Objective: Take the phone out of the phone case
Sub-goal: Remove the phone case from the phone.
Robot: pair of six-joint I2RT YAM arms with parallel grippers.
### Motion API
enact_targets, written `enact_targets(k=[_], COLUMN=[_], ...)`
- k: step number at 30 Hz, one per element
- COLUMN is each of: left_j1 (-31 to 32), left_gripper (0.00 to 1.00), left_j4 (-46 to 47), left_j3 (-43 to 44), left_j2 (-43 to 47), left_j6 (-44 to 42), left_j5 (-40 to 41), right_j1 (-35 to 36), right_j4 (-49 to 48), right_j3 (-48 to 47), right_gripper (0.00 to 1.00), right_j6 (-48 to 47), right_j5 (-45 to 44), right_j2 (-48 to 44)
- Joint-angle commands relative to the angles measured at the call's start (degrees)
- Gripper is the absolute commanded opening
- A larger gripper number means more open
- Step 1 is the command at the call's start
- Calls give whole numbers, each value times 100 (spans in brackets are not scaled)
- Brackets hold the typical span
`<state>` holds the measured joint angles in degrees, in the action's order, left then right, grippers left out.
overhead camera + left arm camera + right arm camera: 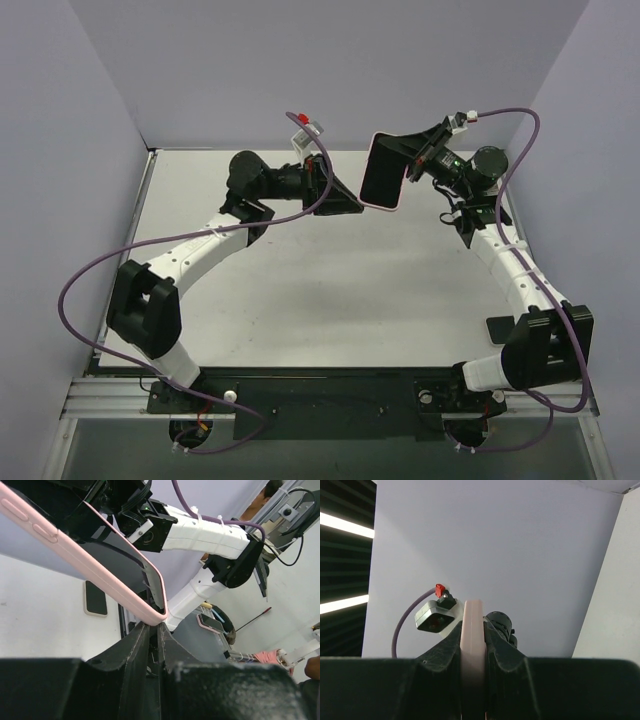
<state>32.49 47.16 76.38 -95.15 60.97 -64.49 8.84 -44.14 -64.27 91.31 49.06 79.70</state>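
Two hands hold the case (115, 586): right hand (472, 635) clamps its edge, left hand (154, 627) pinches a corner. Peel that lip off the phone (380, 178) slowly.

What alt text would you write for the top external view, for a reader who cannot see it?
Two robot arms hold a phone in a pink phone case in the air above a white table. The right end effector clamps its upper right edge; the left end effector pinches its lower left corner.
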Motion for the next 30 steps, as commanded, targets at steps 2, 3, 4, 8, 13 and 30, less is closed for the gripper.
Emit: enact_targets(k=[2, 3, 4, 8, 13, 30], left_j1=[21, 20, 20, 56, 82, 144], left_gripper=[0, 0, 0, 27, 70, 69], left_j4=[-1059, -964, -771, -296, -329, -82], left_j3=[132, 97, -43, -666, -1300, -642], left_j2=[6, 14, 32, 444, 1227, 498], left_j6=[-903, -868, -754, -368, -50, 1638], left_j5=[806, 798, 789, 692, 806, 1255], right_j1=[258, 224, 189, -23, -146, -32], right_j4=[-1088, -749, -597, 124, 275, -227], right_j3=[-129, -147, -112, -182, -270, -411], right_gripper=[0, 0, 0, 0, 0, 0], right_j6=[591, 251, 108, -1016, -1555, -1519], right_j5=[-63, -98, -124, -309, -239, 139], right_j2=[-332, -411, -446, -614, -482, -227])
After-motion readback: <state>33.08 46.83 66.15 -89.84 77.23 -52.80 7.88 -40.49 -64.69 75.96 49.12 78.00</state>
